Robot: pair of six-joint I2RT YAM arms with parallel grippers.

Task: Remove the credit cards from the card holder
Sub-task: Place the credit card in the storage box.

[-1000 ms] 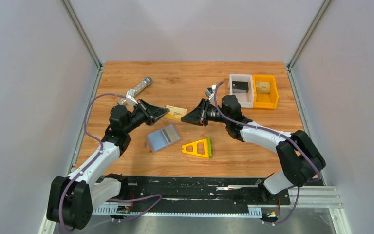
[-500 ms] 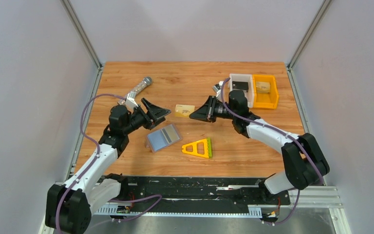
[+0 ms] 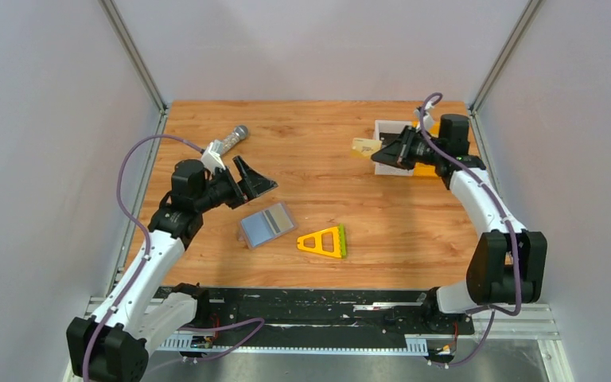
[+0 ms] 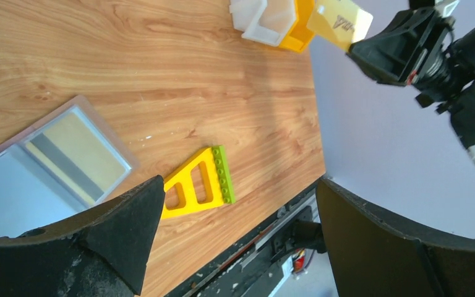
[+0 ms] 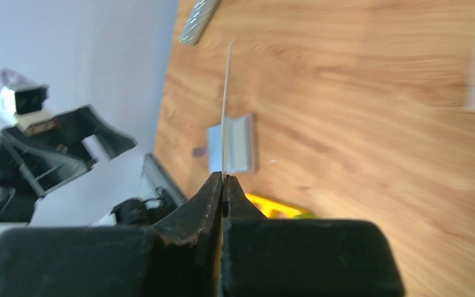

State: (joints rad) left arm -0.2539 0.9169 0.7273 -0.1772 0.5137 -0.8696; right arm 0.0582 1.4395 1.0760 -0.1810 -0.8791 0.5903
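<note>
Grips one tan credit card [image 3: 363,147] in the right gripper [image 3: 377,153], jaws pressed shut on one edge, with most of the card jutting past the fingertips and clear of the table [image 3: 318,127]. Reads from the right wrist only as a thin pale line, being edge-on there. Has the card holder [image 3: 267,225] lying flat on the wood, well apart from those jaws and near the tips of the left gripper [image 3: 256,177]. Spreads the left jaws wide, holding and touching nothing. Shows a grey-blue panel and a striped slot panel on the holder; cannot tell whether more cards sit inside. Sets a yellow-and-green triangular frame [image 3: 324,241] just beside the holder. Hides much of the white bin [image 3: 388,126] and orange bin [image 3: 423,169] under the right gripper and wrist. Catches a silvery cylinder [image 3: 228,142] behind the left gripper, its near end covered.
</note>
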